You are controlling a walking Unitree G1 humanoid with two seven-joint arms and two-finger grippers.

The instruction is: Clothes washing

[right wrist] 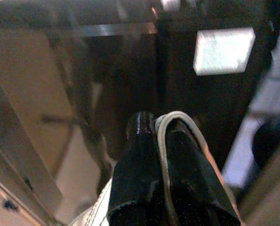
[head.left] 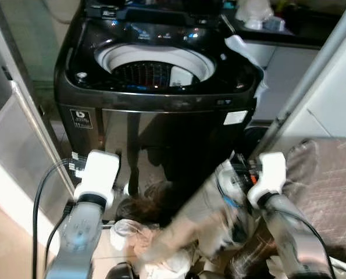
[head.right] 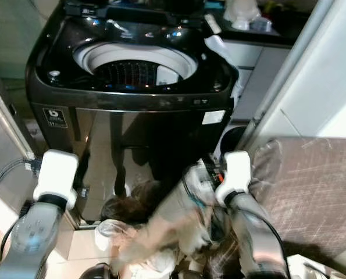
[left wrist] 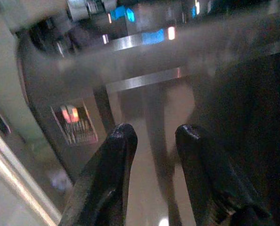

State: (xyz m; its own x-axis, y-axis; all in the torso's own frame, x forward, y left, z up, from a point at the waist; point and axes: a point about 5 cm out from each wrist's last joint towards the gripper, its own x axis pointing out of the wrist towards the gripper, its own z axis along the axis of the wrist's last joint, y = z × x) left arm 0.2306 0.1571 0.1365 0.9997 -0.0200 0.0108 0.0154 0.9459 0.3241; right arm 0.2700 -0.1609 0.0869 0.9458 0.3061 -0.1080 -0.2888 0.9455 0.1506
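Standing open-topped before the robot, the washing machine (head.left: 155, 87) is a big glossy black box with a mirror-like front panel, a white plastic collar round its mouth and a ribbed, perforated metal drum (head.left: 141, 72) below; something pale lies inside the drum, though whether it is cloth cannot be told. Loading looks barely begun, since most of the laundry (head.left: 161, 238) is heaped low on the floor in front of the machine, soft and crumpled in beige, white and dark brown. From that heap a light beige garment (head.right: 161, 224), limp and blurred, stretches up toward the right gripper (right wrist: 161, 125), whose black fingers are clamped together on a pale corded edge of cloth. Lifting it over the rim into the drum remains. The left gripper (left wrist: 151, 136) hangs near the machine's front, its rounded black fingers apart, holding nothing.
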